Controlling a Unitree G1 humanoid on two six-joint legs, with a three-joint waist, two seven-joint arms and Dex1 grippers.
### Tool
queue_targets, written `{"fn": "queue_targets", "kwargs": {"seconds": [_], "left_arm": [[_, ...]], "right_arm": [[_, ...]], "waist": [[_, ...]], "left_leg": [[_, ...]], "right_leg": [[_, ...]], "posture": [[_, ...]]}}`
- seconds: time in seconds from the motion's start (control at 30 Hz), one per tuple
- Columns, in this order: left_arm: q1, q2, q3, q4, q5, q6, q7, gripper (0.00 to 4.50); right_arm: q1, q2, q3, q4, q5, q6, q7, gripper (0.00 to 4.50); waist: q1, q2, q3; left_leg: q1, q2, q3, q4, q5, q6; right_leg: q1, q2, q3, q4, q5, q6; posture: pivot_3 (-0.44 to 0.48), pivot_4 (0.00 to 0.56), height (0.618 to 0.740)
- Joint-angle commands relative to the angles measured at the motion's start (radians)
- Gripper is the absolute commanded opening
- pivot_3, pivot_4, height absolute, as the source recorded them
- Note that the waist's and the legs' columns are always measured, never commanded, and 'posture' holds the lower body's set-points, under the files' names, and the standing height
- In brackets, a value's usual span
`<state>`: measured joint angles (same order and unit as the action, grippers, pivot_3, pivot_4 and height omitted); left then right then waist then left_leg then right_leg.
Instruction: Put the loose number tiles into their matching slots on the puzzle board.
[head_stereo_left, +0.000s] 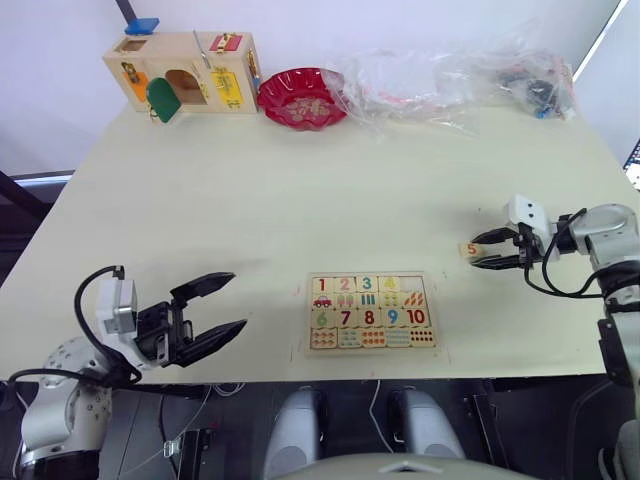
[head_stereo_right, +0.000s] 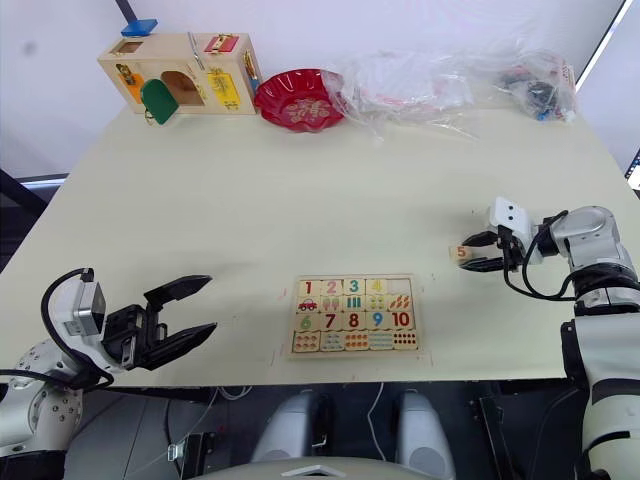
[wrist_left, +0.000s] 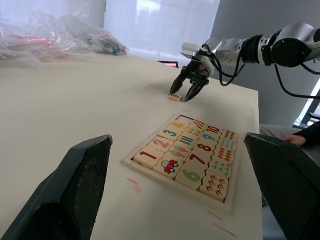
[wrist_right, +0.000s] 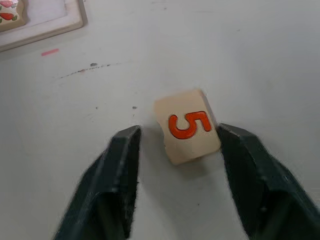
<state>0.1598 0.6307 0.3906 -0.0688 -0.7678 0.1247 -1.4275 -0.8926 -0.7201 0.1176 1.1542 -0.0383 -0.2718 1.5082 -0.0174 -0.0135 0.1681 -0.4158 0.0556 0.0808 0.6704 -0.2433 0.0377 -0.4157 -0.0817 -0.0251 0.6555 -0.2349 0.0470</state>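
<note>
Looks like a robot test lab or demo room, not a home. Plain pale table (head_stereo_left: 300, 200) set against bare white walls (head_stereo_left: 330, 25), with cables hanging loose under its near edge. Props sit along the far side: wooden latch box (head_stereo_left: 183, 72) with coloured doors, red bowl (head_stereo_left: 302, 97), crumpled clear plastic bags (head_stereo_left: 450, 82) with small parts inside. Number puzzle board (head_stereo_left: 371, 311) near the front edge. Left wrist view shows a grey wall and bright window behind, person's hand (wrist_left: 292, 139) at the side.

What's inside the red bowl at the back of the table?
The red bowl looks empty, with just a pale flower pattern on its bottom. Crinkly clear plastic bags lie just beside it.
</note>
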Motion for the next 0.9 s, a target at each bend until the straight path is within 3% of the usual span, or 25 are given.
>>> {"fn": "queue_targets", "kwargs": {"seconds": [0.03,0.27,0.37,0.5,0.63,0.9], "left_arm": [[-0.003,0.002,0.011,-0.006,-0.003,-0.012,-0.004,4.5],[0.002,0.003,0.014,-0.015,-0.004,-0.01,0.002,4.5],[0.008,0.006,0.019,-0.023,-0.008,-0.008,0.003,4.5],[0.011,0.01,0.02,-0.024,-0.009,-0.006,0.003,4.5],[0.003,0.015,0.012,-0.013,-0.004,-0.005,-0.004,4.5],[-0.014,0.017,0.0,-0.004,0.001,-0.006,-0.005,4.5]], "right_arm": [[0.02,-0.013,-0.001,-0.012,-0.009,-0.002,0.006,0.92],[0.048,-0.024,-0.028,-0.093,0.023,-0.012,0.003,0.89],[0.105,-0.049,-0.026,-0.283,0.02,0.031,-0.042,0.89],[0.206,-0.086,-0.044,-0.688,0.104,0.342,-0.021,0.89],[0.224,-0.167,0.032,-1.2,0.035,0.812,-0.071,0.89],[0.109,-0.206,0.233,-1.505,0.061,1.334,-0.12,0.89]], "waist": [[0.0,0.0,0.0],[0.0,0.0,0.0],[0.001,0.0,0.0],[0.001,0.001,0.0],[0.0,0.005,0.003],[0.005,0.004,0.002]], "left_leg": [[0.0,0.0,0.0,0.0,0.0,0.0],[0.0,0.0,0.0,0.0,0.0,0.0],[0.0,0.0,0.0,0.0,0.0,0.0],[0.0,0.0,0.0,0.0,0.0,0.0],[-0.001,0.0,-0.005,0.0,0.0,0.0],[-0.002,0.001,-0.007,0.0,0.0,0.0]], "right_leg": [[0.0,0.0,0.0,0.0,0.0,0.0],[0.0,0.0,0.0,0.0,0.0,0.0],[0.0,0.0,0.0,0.0,0.0,0.0],[0.0,0.0,0.0,0.0,0.0,0.001],[-0.002,-0.002,0.0,0.002,0.0,0.0],[-0.003,-0.006,-0.002,-0.001,0.0,0.0]], "posture": [[0.0,0.15,0.74],[0.0,0.15,0.74],[0.0,0.15,0.74],[0.0,0.15,0.74],[0.0,0.15,0.74],[0.0,0.15,0.74]]}}
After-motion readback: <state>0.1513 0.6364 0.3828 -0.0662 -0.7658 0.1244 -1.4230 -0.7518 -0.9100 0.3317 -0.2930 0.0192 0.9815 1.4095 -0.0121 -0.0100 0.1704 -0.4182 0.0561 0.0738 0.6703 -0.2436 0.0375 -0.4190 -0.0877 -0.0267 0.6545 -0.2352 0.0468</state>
